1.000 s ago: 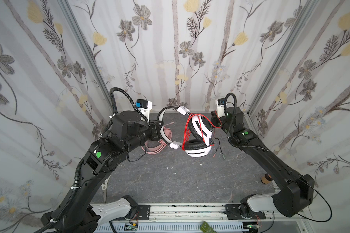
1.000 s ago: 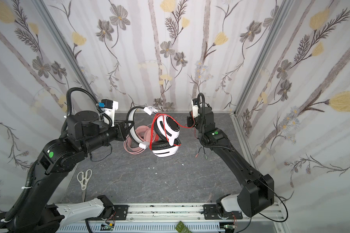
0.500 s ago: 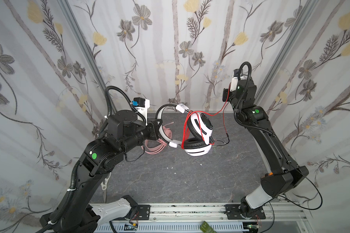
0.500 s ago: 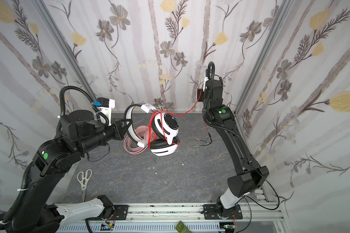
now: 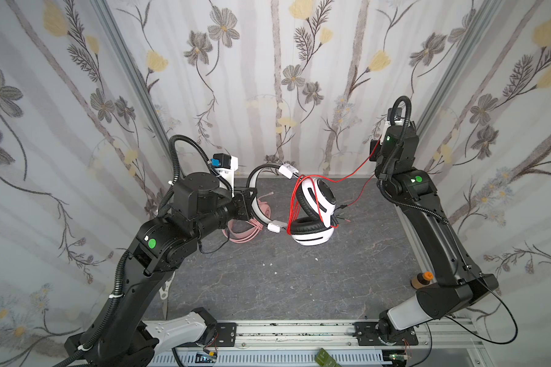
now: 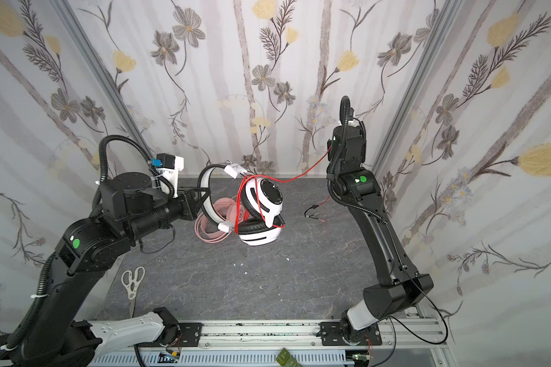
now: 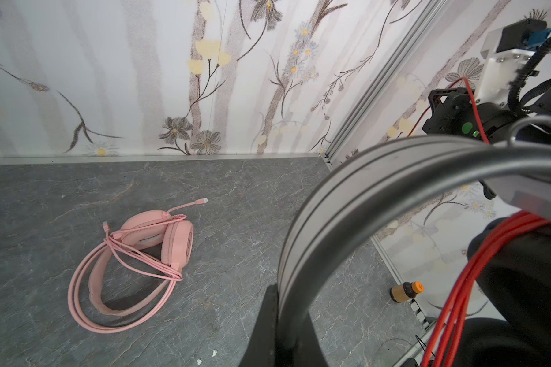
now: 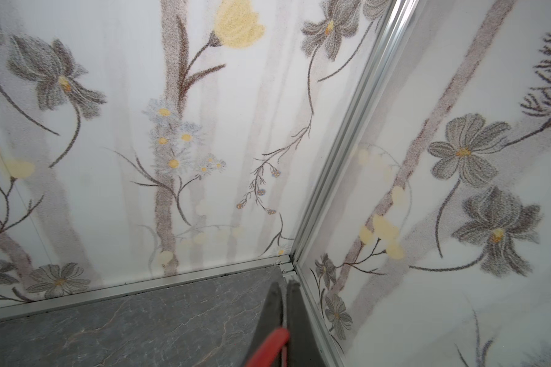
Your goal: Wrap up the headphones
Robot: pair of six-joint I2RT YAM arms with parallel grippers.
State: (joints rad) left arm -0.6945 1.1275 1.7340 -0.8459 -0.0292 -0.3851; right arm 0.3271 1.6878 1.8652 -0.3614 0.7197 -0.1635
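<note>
Left pincer (image 5: 248,203): we clench the white headphones (image 5: 318,197) by the band.
Right pincer (image 8: 284,290): we pinch the red cable (image 8: 268,349), up-right of the earcups.

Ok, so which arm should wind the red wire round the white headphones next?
Probably right. The right fingers pinch the red cable running up from the white-and-black headset. The left fingers are busy clamping its headband.
</note>
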